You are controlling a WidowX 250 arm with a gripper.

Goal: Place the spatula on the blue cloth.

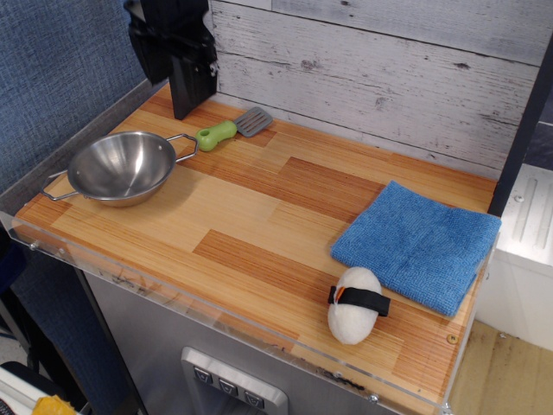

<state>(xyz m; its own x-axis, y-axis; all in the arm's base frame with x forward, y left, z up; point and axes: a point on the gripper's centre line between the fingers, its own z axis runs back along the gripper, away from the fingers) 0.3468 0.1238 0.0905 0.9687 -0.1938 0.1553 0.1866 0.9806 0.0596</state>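
The spatula (232,129) lies flat on the wooden tabletop (259,216) at the far left, close to the plank wall. Its lime-green handle points left toward the steel bowl (121,167), ending just beside the bowl's right wire handle, and its grey slotted blade points right and toward the wall. The bowl sits upright on the left side of the tabletop.

The blue cloth (419,245) lies folded on the right side, well apart from the spatula, with one corner reaching the right edge. A white plush ball with a black band (355,303) rests at the near right, touching or just beside the cloth's near edge.

The gripper (177,39) hangs at the far left corner, above and left of the spatula, touching nothing. It shows only as a dark block, so how far the fingers are open cannot be told.
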